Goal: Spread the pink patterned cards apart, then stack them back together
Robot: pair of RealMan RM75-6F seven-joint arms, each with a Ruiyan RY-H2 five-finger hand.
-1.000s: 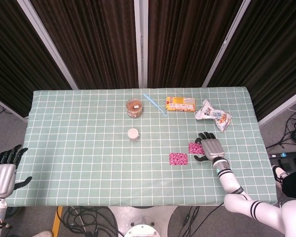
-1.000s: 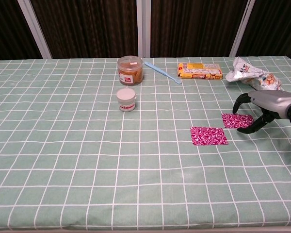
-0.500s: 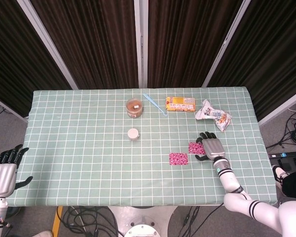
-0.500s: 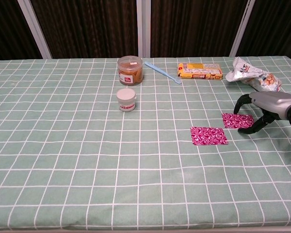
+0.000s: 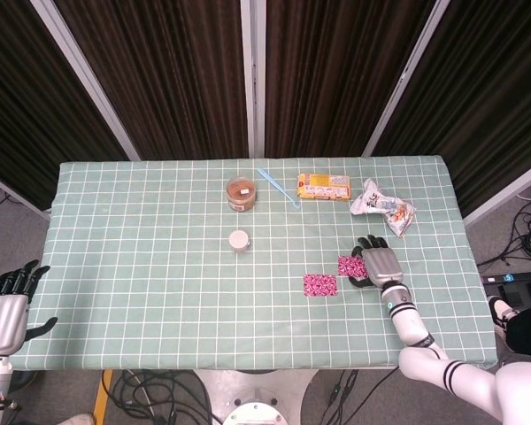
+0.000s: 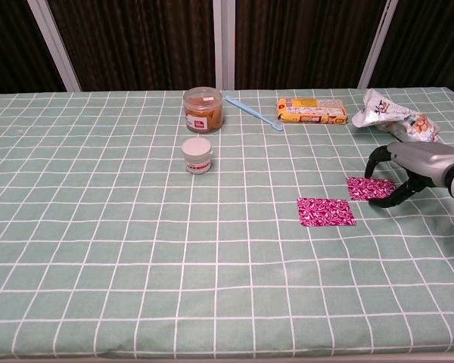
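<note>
The right robot hand [image 6: 397, 175] is hovering over the far card [image 6: 368, 188], its fingers arched with the tips at the card's far edge and the thumb at its near edge; whether they are pressing it or merely touching I cannot tell, and nothing is lifted, so I am reading the hand as spread and empty. The near card [image 6: 326, 212] is lying flat on the desk [image 6: 136, 249], just beside the far one at its lower left, the two apart and not overlapping. Judging from that, the spreading is done and the stacking is beginning: the fingertips should be pressing lightly and pinching the far card against the thumb, to lift it clear so a corner is not catching on the cloth (a thin card is hard to pinch up from fabric). The left robot hand [image 5: 4, 310] is hanging off the desk's left edge, fingers apart, holding nothing. Counting: two pink cards, one brown jar [image 6: 203, 110], one small white jar [image 6: 197, 155], one blue stick [image 6: 253, 113], one yellow packet [image 6: 312, 110], one crinkled bag [image 6: 393, 112].
</note>
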